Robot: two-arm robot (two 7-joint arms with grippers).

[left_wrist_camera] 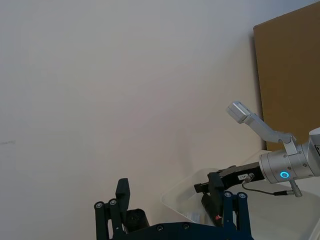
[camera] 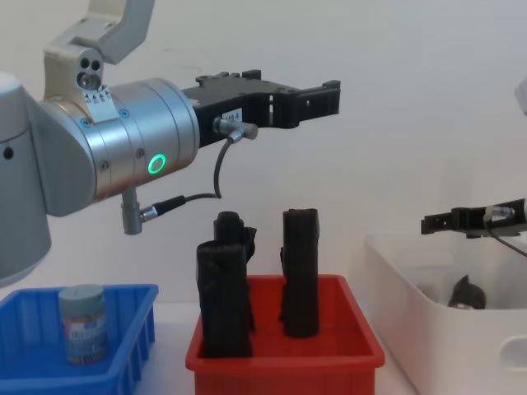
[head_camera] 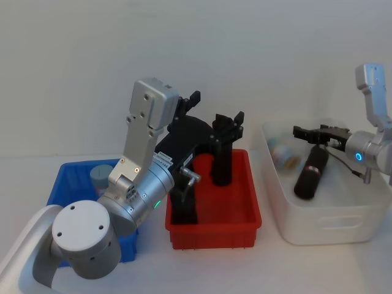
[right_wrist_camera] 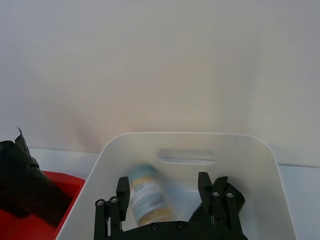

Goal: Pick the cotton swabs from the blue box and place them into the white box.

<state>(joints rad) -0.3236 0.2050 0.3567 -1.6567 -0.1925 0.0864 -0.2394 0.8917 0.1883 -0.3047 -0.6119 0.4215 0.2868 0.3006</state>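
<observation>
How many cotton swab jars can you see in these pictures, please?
2. One cotton swab jar stands upright in the blue box; another lies inside the white box. The left arm hides part of the blue box, so more may be there.

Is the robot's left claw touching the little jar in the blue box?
Apart. In the chest view the left gripper hangs open high above the red tray, while the jar stands far below in the blue box.

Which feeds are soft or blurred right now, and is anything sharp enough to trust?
Right wrist view: the cotton swab jar inside the white box is smeared, its label unreadable. Head view: mildly soft overall, with the jar in the blue box mostly behind the left arm. Chest view: sharpest, showing the jar in the blue box crisply. Left wrist view: mostly bare wall, evenly lit.
</observation>
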